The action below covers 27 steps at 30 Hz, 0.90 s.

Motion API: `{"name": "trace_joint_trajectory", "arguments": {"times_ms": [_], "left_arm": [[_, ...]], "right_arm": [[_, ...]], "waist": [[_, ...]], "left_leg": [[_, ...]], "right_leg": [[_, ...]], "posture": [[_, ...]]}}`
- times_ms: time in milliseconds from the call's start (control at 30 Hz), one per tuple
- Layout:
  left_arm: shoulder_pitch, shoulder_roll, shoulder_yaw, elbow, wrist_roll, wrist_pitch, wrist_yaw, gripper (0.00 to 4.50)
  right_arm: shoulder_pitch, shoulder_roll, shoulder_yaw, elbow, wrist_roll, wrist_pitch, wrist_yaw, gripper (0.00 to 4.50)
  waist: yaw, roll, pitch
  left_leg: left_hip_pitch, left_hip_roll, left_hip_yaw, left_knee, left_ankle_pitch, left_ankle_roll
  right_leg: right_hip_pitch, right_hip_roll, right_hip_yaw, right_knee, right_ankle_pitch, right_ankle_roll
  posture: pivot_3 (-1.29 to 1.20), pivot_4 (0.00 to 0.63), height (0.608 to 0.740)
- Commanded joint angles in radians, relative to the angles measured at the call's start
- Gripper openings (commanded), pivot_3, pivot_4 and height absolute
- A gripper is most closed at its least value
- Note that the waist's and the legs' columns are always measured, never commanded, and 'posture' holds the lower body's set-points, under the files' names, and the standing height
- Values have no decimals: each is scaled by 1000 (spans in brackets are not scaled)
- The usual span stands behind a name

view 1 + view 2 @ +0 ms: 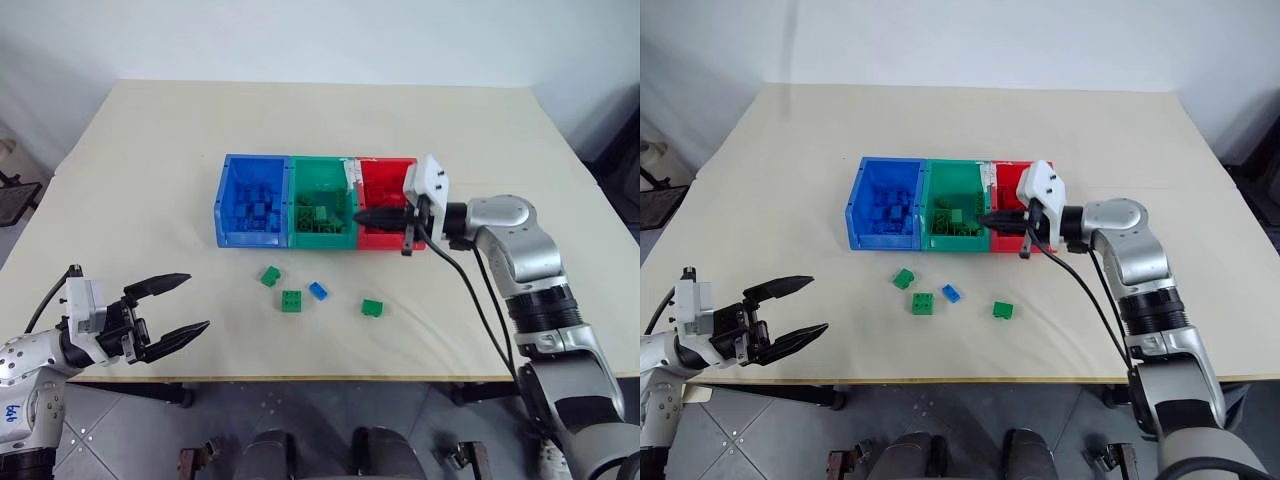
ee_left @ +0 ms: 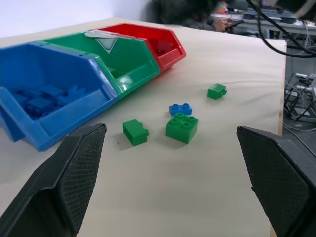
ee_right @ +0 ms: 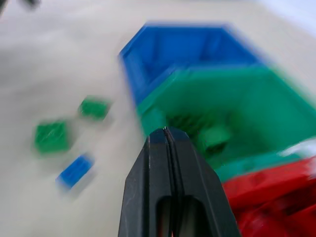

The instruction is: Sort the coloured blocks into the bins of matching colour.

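1. Head camera: three joined bins stand in a row on the table [image 1: 130,150]: the blue bin [image 1: 255,200] on the left, the green bin [image 1: 322,205] in the middle, the red bin [image 1: 385,180] on the right. The right gripper [image 1: 362,216] hovers over the red bin's front, its fingers pressed together on nothing, pointing toward the green bin. The left gripper [image 1: 183,305] hangs at the near left table edge, fingers spread wide.
2. Loose on the table before the bins lie a small green block [image 1: 270,276], a larger green block [image 1: 291,300], a blue block [image 1: 318,290] and another green block [image 1: 372,308].
3. Left wrist camera: the spread fingers [image 2: 74,173] frame the four loose blocks, with the bins beyond.
4. Right wrist camera: the closed fingers [image 3: 170,163] point over the green bin's near wall.
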Motion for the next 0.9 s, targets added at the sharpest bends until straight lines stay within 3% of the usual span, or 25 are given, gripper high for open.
{"name": "trace_joint_trajectory", "arguments": {"times_ms": [33, 167, 400, 767, 900], "left_arm": [[10, -1, 14, -39, -9, -10, 10, 4500], [-9, -2, -3, -23, -6, -7, 8, 4500], [-48, 3, -19, 4, -7, -2, -4, 4500], [-47, 1, -24, -9, -9, 1, 7, 4500], [-33, 0, -18, -21, -11, 1, 15, 4500]], "right_arm": [[76, -80, 4, -110, 11, 45, 63, 871], [174, -140, -5, -171, 2, 37, 68, 2132], [225, -129, 1, -185, -5, 12, 41, 4479], [204, -31, 124, -88, -130, -66, -10, 4479], [189, -20, 145, -36, -186, -108, -39, 3568]], "waist": [[1, 0, 0], [0, 0, 0], [-10, 0, 0], [-10, 0, 0], [-12, 0, 0]], "left_leg": [[0, 0, 0, 0, 0, 0], [1, 1, 3, 0, 0, 0], [1, 1, 4, 0, 0, -1], [1, 1, 4, 1, 0, -1], [1, 1, 4, 1, 0, -1]], "right_leg": [[0, 0, 0, -1, 0, 0], [0, 0, 0, -3, 0, 0], [0, 0, 0, -3, 0, 0], [0, 1, 0, -2, 0, 0], [0, 1, 1, -2, 0, 0]], "posture": [[0, 150, 740], [0, 150, 740], [0, 150, 740], [0, 150, 740], [0, 150, 740]]}}
